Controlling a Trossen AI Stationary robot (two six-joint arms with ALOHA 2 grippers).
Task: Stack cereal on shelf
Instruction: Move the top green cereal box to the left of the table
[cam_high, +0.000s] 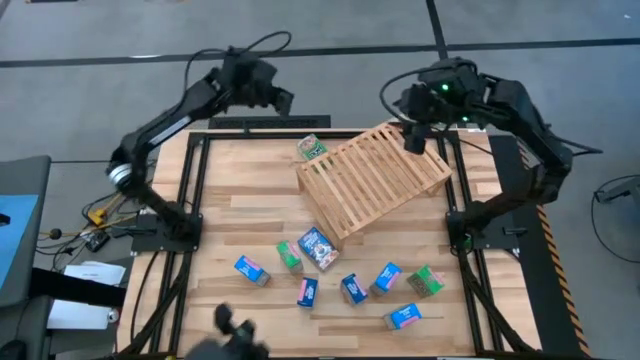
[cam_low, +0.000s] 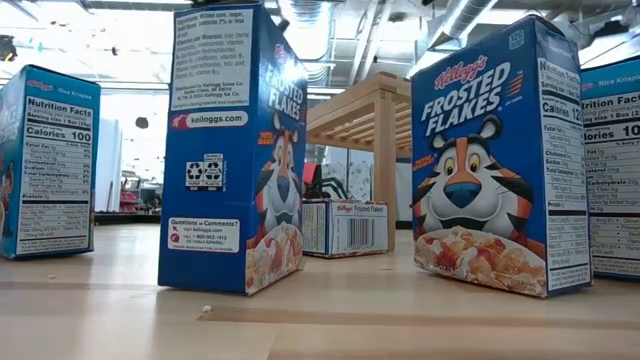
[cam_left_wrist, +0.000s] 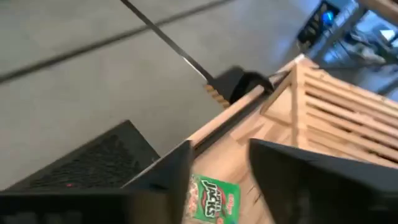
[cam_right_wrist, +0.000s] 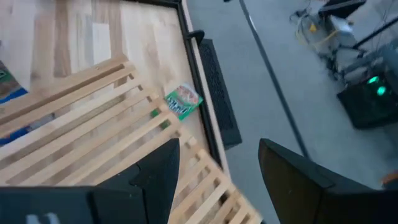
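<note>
Shelf (cam_high: 372, 178) bare; one green box (cam_high: 312, 148) beside it, eight near. Left tool (cam_left_wrist: 217, 180) and right tool (cam_right_wrist: 217, 174) both open, empty.

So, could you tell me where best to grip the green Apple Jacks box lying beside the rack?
The Apple Jacks box lies flat on the table by the slatted rack. Probably come straight down with the left gripper and close across its two narrow sides, keeping clear of the rack edge alongside.
</note>
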